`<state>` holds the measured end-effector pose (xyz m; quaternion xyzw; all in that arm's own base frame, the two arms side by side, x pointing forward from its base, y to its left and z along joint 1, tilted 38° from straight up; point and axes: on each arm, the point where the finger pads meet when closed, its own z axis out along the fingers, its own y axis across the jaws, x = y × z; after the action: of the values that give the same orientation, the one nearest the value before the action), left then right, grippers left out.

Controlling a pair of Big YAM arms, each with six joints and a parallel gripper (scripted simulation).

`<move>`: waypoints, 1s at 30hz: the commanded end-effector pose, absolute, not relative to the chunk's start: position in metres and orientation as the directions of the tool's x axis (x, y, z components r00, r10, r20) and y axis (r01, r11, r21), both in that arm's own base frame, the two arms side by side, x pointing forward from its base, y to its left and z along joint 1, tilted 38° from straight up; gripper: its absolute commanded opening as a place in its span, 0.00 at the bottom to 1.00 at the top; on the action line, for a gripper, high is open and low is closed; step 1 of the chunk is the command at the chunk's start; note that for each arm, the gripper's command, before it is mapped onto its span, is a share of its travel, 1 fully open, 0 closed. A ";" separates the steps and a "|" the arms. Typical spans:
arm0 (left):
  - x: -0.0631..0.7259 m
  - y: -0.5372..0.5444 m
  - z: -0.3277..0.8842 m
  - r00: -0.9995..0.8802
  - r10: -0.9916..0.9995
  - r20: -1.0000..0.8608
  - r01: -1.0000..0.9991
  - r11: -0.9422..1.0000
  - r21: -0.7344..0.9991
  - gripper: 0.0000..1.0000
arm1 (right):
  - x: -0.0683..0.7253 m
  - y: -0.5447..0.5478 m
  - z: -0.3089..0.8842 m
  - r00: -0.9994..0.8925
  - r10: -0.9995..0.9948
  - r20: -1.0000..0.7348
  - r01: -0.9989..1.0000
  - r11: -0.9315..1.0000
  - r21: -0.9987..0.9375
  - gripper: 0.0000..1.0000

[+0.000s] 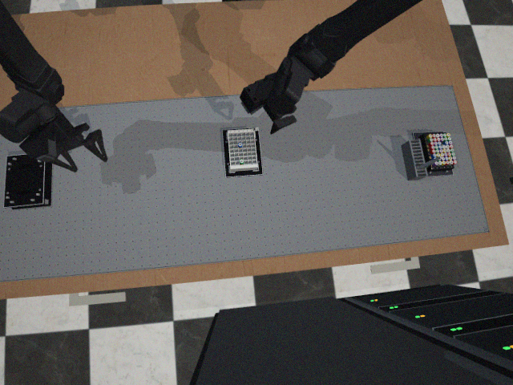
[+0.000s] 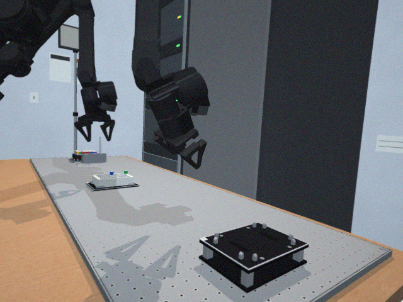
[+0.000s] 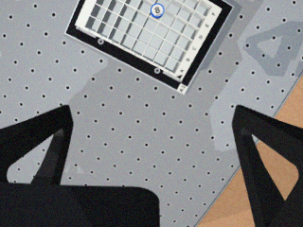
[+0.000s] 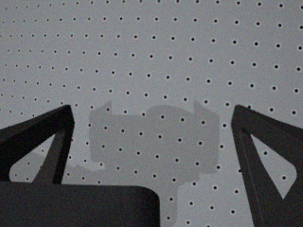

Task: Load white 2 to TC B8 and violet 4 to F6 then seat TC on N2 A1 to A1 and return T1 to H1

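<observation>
The left end effector [image 1: 281,123] [image 2: 99,139] [image 3: 152,113] was held wide open above the counter [image 1: 289,207] [image 2: 156,195] [image 3: 123,132] [image 4: 156,61], nothing gripped. Beyond its fingertips, well below and not touched, TC [image 1: 242,168] [image 2: 112,180] [image 3: 199,43] was seen with one blue-capped vial [image 1: 240,144] [image 2: 111,172] [image 3: 157,9] and one green-capped vial [image 1: 241,161] [image 2: 126,172]. The right end effector [image 1: 90,165] [image 2: 195,163] [image 4: 152,113] was likewise open and unloaded, near N2 [image 1: 25,180] [image 2: 254,246], at the top view's left. At its far right, R1 [image 1: 441,168] [image 2: 77,158] was filled with capped vials; just beside it, T1 [image 1: 431,162] [image 2: 100,144] was stood in H1 [image 1: 408,159] [image 2: 94,158].
</observation>
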<state>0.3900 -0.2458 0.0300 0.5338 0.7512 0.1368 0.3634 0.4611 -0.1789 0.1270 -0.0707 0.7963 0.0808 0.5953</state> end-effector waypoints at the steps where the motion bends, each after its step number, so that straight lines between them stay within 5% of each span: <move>1: 0.390 -0.247 0.032 -0.162 0.900 -0.404 0.701 0.393 0.595 1.00 | 0.461 -0.180 0.130 -0.276 -0.020 -0.961 -0.208 0.977 0.040 1.00; 17: 0.390 -0.247 0.032 -0.162 0.900 -0.404 0.701 0.393 0.595 1.00 | 0.461 -0.180 0.130 -0.276 -0.020 -0.961 -0.208 0.977 0.040 1.00; 18: 0.398 -0.240 0.043 -0.202 0.880 -0.429 0.678 0.442 0.587 0.25 | 0.462 -0.180 0.132 -0.271 -0.023 -0.962 -0.208 0.977 0.035 1.00; 30: 0.414 -0.201 0.062 -0.343 0.802 -0.489 0.620 0.584 0.523 0.25 | 0.462 -0.180 0.132 -0.271 -0.023 -0.962 -0.208 0.977 0.035 1.00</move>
<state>0.4039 -0.2105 0.0468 0.4746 0.7912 0.1295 0.3632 0.4611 -0.1789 0.1270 -0.0707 0.7963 0.0808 0.5953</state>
